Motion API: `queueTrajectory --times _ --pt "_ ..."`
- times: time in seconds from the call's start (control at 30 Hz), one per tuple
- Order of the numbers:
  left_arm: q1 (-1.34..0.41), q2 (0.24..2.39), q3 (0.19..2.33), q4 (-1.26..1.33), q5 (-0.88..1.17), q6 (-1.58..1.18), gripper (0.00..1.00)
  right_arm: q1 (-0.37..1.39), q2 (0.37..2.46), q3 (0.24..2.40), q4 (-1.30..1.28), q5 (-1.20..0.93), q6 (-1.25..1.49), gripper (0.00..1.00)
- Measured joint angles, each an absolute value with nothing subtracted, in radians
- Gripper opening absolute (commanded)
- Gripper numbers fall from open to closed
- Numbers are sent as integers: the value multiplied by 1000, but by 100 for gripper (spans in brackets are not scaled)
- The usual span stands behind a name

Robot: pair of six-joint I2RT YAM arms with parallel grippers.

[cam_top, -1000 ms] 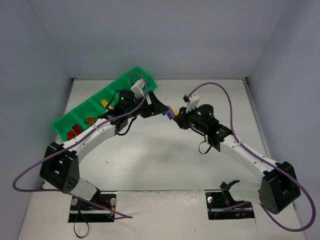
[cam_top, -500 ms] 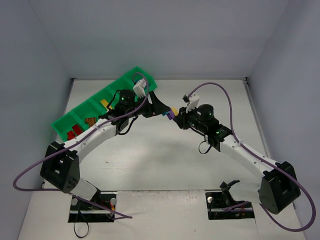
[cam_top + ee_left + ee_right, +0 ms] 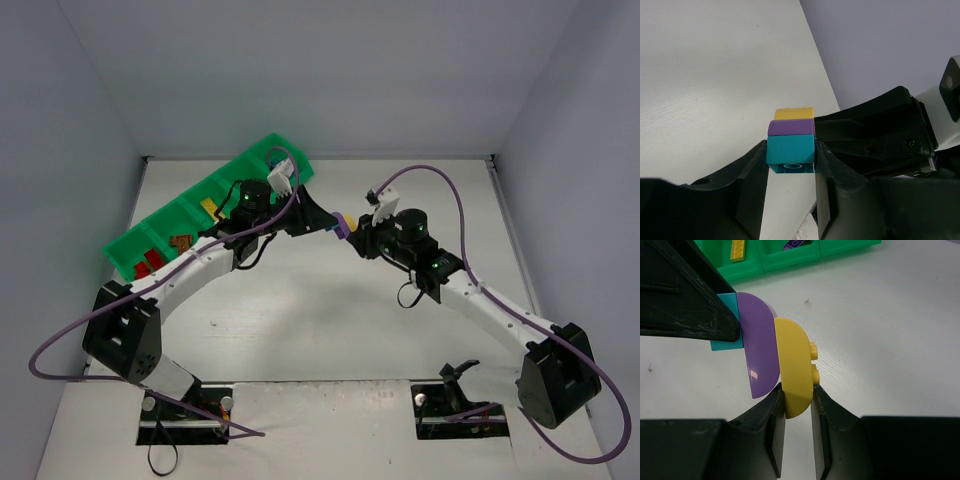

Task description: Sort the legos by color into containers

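Note:
A stack of three legos hangs above the table's middle: teal (image 3: pixel 790 149), purple (image 3: pixel 791 127) and yellow (image 3: pixel 793 113). My left gripper (image 3: pixel 790 152) is shut on the teal brick, with both fingers pressed against its sides. My right gripper (image 3: pixel 797 395) is shut on the yellow brick (image 3: pixel 796 365), beside the purple one (image 3: pixel 759 347) and the teal one (image 3: pixel 726 322). From above, the stack (image 3: pixel 344 221) bridges the left gripper (image 3: pixel 328 223) and the right gripper (image 3: pixel 353 228). The green tray of containers (image 3: pixel 128 264) lies at the back left.
In the tray's compartments I see red bricks (image 3: pixel 150 262), brown-orange bricks (image 3: pixel 181 242) and a yellow brick (image 3: pixel 208 206). The right wrist view shows the tray wall (image 3: pixel 785 262) with a yellow brick (image 3: pixel 738 249) and a purple one (image 3: pixel 797 244). Grey walls enclose the table.
The left gripper's jaws have closed in from wide open onto the teal end of the stack. The right gripper has held the yellow end in place throughout.

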State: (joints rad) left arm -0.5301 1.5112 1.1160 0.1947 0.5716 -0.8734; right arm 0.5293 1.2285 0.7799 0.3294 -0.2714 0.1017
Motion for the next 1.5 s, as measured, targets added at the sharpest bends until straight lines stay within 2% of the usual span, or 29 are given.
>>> queueTrajectory --times 0.4,0.67,0.87,1.03,1.17,1.3,1.5 --pt "-528 1511 1116 157 614 -844 2 505 1228 765 330 -302 77 0" --pt "-528 1510 1116 85 692 -807 2 446 1229 764 333 -289 67 0" --pt "-509 1490 1116 27 672 -768 2 445 1229 764 331 -283 54 0" --pt "-458 1481 1159 -78 513 -672 2 445 1229 756 317 -261 55 0" --pt "-444 1536 1308 -135 307 -527 2 444 1229 745 309 -255 57 0" --pt "-431 1645 1479 -109 149 -395 2 444 1227 739 303 -255 63 0" --pt "-366 1903 1724 -85 34 -303 2 444 1212 738 284 -259 70 0"
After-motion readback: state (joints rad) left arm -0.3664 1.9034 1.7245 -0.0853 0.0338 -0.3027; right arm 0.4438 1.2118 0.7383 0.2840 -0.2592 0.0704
